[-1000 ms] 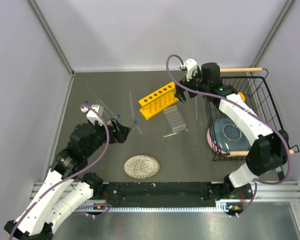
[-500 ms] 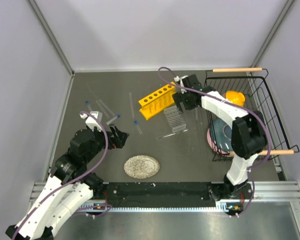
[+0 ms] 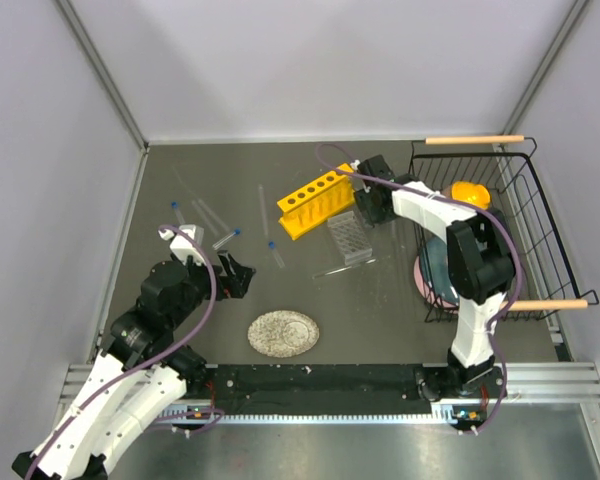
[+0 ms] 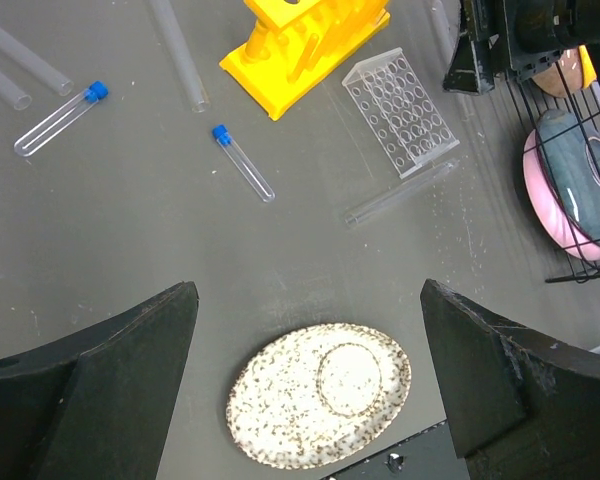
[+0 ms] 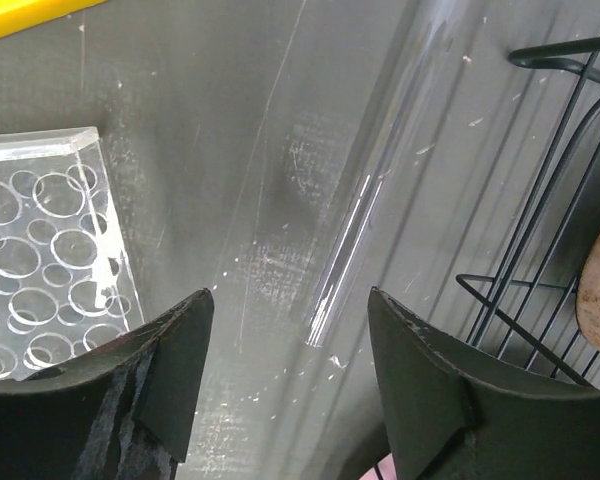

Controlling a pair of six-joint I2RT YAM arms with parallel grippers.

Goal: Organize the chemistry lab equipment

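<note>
My right gripper (image 5: 290,300) is down low by the table, between the small clear rack (image 5: 40,280) and the black wire basket (image 3: 470,316). Its fingers are apart. A thin glass tube (image 5: 365,210) lies flat on the table with its end between them. The yellow rack (image 3: 315,202) stands just behind the clear one. My left gripper (image 4: 308,300) is wide open and holds nothing. Two blue-capped vials (image 4: 242,160) lie ahead of it, past the speckled plate (image 4: 320,395).
</note>
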